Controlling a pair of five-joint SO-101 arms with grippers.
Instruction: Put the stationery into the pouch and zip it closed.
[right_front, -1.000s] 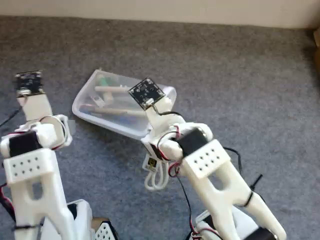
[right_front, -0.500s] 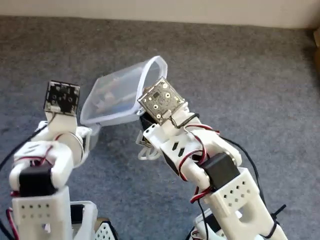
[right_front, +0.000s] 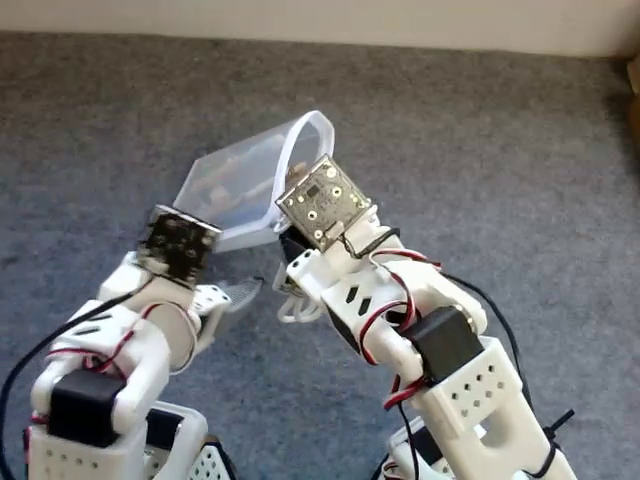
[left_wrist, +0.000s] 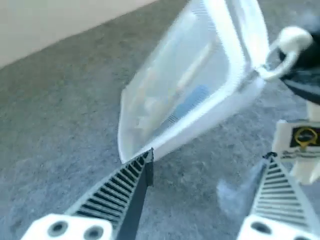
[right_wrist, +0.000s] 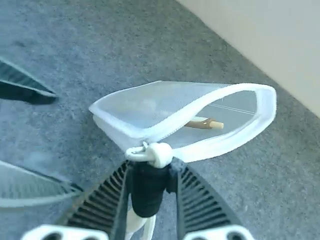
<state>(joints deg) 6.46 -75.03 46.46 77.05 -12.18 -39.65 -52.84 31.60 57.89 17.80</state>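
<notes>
- pouch (right_front: 240, 185), flat on the carpet (right_front: 500, 130) a second earlier, hung tilted above it, stationery (right_wrist: 202, 123) inside.
- right gripper (right_wrist: 150, 172) pinched its zipper pull (right_wrist: 152, 152).
- left gripper (left_wrist: 209, 165) had swung close, jaws spread; zipping remained.

Grey carpet (right_front: 520, 150), short rough pile, covers whole surface underneath. Pale cream wall (right_front: 320, 20) runs along far edge, meets carpet in straight line. Sliver of brown object (right_front: 634, 90) at right edge of high view, too cropped to tell. Light soft, even; faint shadows on carpet.
</notes>
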